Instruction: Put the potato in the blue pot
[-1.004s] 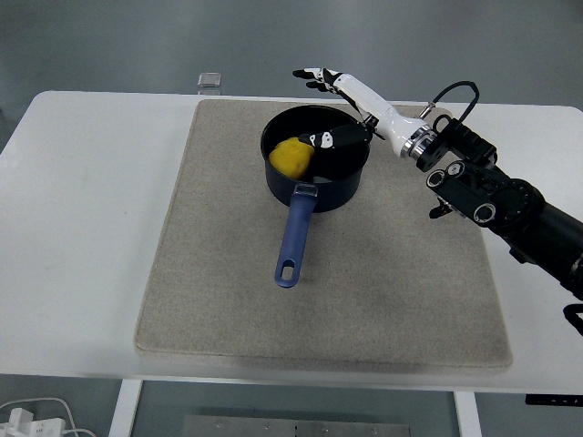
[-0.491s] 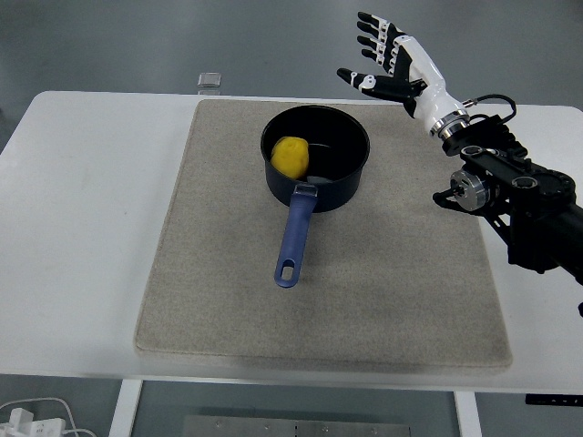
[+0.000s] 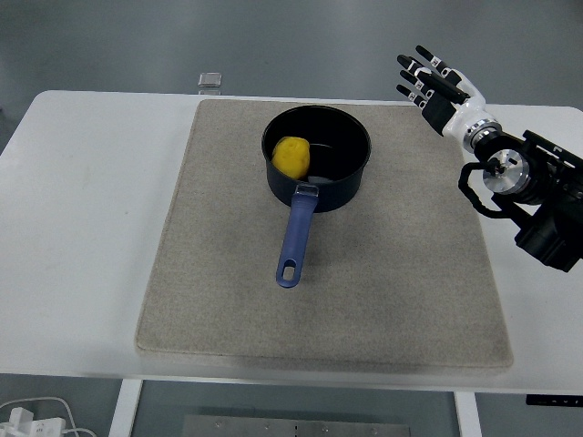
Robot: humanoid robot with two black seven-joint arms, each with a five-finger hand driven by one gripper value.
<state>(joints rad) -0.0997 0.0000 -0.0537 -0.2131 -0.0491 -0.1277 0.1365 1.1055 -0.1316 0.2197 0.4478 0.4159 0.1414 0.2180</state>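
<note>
Fingers of the right hand are spread and straight, holding nothing, raised over the table's far right edge, well apart from the potato. Nearest lies a coarse grey-beige felt mat on the smooth white table. On it stands the round dark blue pot, its long blue handle pointing toward the near edge. Inside, against the left wall, sits the smooth yellow oval potato, long axis roughly near-to-far. Beyond the mat lies a small square object.
</note>
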